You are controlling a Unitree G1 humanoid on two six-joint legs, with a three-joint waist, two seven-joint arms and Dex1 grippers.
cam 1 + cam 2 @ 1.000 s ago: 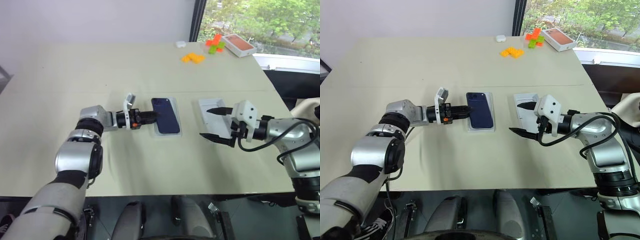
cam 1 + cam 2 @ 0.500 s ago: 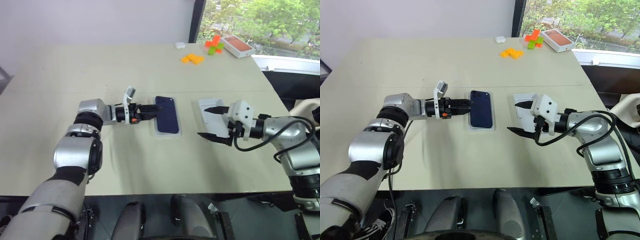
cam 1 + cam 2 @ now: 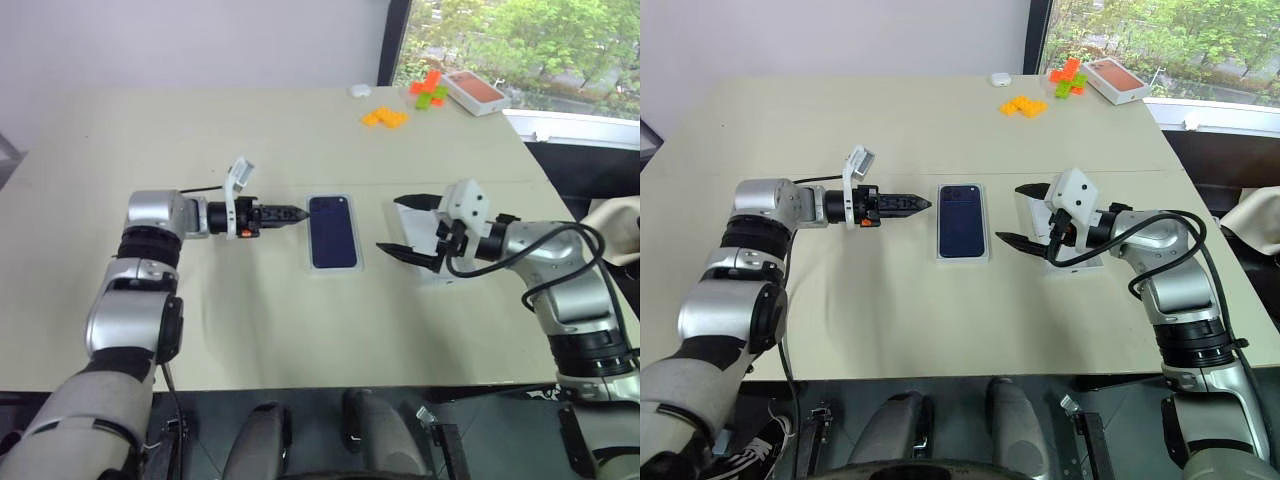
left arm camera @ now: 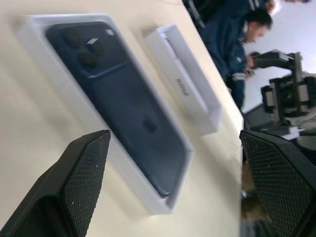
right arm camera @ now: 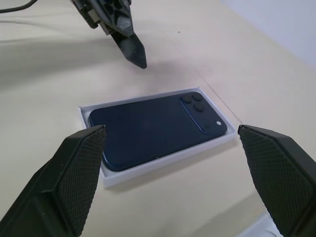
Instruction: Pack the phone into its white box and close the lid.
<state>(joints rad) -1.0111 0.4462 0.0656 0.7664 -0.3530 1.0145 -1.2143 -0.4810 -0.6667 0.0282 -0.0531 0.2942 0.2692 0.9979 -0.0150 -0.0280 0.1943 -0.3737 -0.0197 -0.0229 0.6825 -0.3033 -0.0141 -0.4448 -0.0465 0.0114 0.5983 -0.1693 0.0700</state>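
The dark navy phone lies camera side up inside the white box at the middle of the table. My left gripper hovers just left of the box, pointing at it, apart from it. In the left wrist view its fingers stand wide open with nothing between them. The lid lies on the table right of the box, inside up. My right gripper is open above the lid's left part, pointing at the phone.
At the far right of the table lie orange blocks, green and orange blocks, an orange-topped box and a small white object. A person sits beyond the table in the left wrist view.
My left gripper has drawn back to the left off the phone's edge and opened wider. My right gripper has moved left over the lid, closer to the box.
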